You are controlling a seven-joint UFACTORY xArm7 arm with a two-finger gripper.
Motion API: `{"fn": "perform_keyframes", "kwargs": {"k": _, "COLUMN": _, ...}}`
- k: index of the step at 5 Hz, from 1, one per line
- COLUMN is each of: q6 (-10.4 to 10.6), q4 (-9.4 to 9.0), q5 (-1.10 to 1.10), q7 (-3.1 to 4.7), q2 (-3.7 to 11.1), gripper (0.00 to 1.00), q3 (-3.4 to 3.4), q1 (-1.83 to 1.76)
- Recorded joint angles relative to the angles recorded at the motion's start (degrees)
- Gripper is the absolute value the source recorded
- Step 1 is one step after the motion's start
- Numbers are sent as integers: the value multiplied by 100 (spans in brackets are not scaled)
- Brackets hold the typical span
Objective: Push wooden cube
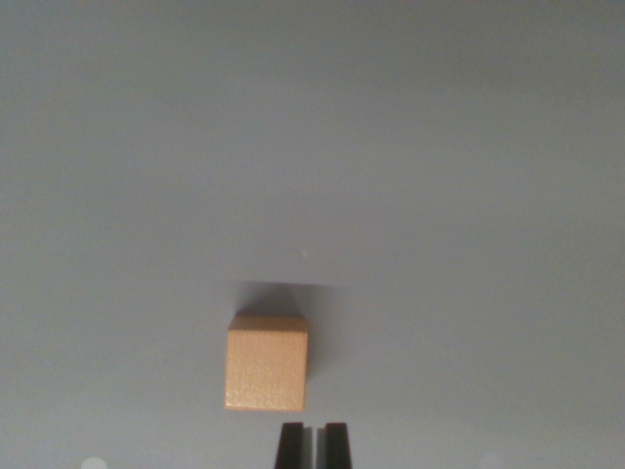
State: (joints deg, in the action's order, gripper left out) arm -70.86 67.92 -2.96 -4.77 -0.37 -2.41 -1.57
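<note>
From my wrist view I see mostly surface — a plain, matte grey tabletop [439,195] that fills the whole picture, evenly lit, a little darker toward the upper edge and the corners; nothing of the room beyond it shows, no wall, no edge of the table. A tiny pale speck sits on the grey just below the middle; two faint pale smudges lie at the bottom edge, one toward the wrist view's left, one toward its right, too blurred for me to name.

The wooden cube [267,369] rests flat on the surface in the lower middle, slightly to the wrist view's left of centre; its light, fine-grained face is turned toward me, and a soft shadow spreads on the table just behind it.

The gripper [312,445] pokes in at the bottom edge — two dark fingertips [290,446] standing close together with only a thin pale slit between them; nearly closed, and holding nothing. The tips sit just below the cube's lower right corner, near it but apart; a narrow strip of grey shows between them.
</note>
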Motion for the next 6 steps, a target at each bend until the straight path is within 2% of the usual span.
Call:
{"fn": "perform_keyframes", "kwargs": {"k": 1, "q6": 0, "q4": 0, "q5": 0, "q7": 0, "q2": 0, "gripper": 0, "q3": 0, "q1": 0}}
{"fn": "perform_keyframes", "kwargs": {"k": 2, "q6": 254, "q4": -266, "q5": -20, "q7": -56, "q2": -6, "gripper": 0, "q3": -15, "q1": -10}}
{"fn": "perform_keyframes", "kwargs": {"k": 3, "q6": 254, "q4": -266, "q5": -20, "q7": -56, "q2": -6, "gripper": 0, "q3": -15, "q1": -10}}
{"fn": "perform_keyframes", "kwargs": {"k": 4, "q6": 512, "q4": -535, "q5": -40, "q7": -113, "q2": -13, "gripper": 0, "q3": -31, "q1": -20}}
{"fn": "perform_keyframes", "kwargs": {"k": 5, "q6": 512, "q4": -535, "q5": -40, "q7": -113, "q2": -13, "gripper": 0, "q3": -31, "q1": -20}}
{"fn": "perform_keyframes", "kwargs": {"k": 6, "q6": 773, "q4": -807, "q5": -61, "q7": -170, "q2": -19, "gripper": 0, "q3": -47, "q1": -31}}
